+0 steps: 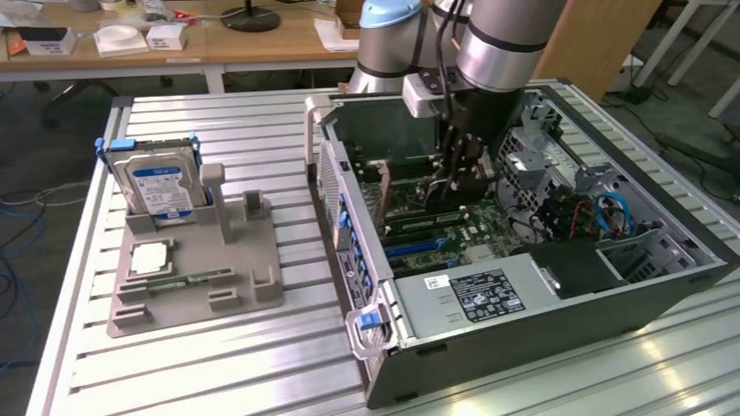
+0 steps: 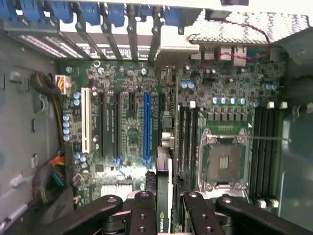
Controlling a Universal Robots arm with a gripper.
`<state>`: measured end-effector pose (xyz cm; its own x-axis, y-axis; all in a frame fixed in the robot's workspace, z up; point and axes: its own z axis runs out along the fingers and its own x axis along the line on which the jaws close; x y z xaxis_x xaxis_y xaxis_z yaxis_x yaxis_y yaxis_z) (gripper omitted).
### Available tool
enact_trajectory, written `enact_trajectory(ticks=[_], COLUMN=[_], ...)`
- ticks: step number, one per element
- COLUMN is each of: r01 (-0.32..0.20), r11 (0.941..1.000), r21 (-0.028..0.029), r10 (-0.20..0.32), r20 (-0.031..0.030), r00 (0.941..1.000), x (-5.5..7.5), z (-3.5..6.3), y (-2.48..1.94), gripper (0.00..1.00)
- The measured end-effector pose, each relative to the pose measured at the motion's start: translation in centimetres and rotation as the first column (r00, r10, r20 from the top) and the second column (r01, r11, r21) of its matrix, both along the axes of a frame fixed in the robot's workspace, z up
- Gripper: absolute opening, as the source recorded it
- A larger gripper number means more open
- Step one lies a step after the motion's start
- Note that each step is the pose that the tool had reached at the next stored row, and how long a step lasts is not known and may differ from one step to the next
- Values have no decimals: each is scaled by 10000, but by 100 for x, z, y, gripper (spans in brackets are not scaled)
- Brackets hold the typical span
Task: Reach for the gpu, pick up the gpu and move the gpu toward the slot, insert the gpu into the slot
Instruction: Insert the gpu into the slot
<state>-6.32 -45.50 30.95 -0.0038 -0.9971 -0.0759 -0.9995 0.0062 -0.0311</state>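
As your arm hung down into the open computer case, your gripper sat clamped on the gpu, with one finger on each face of the card. You held the card upright and edge-on inside the case, over the motherboard. Its thin top edge ran parallel to the long blue expansion slot and just beside it, between that slot and the black memory slots. You could not tell whether the card's lower edge touched the board. A green logo showed on the card between the fingers. The CPU socket lay farther along the board, inside the case. The case lay on its side on the slatted metal table, open side up. Outside the case, toward the exterior view's left and well apart from it, a grey holder stood on the table. It carried a hard drive standing upright and a processor chip lying flat.
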Motion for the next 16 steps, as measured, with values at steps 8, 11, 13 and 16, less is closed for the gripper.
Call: enact_trajectory(ticks=[8,11,13,16], r01=[37,34,35,35], r11=[9999,9997,9996,9996], r21=[-151,-245,-283,-291], r10=[-36,-35,-37,-36], r20=[21,-41,-49,-48], r00=[10000,10000,10000,10000], x=[-54,-54,-55,-63], z=[-33,-51,-54,-67], y=[-16,-19,-28,-32], gripper=[26,26,26,26])
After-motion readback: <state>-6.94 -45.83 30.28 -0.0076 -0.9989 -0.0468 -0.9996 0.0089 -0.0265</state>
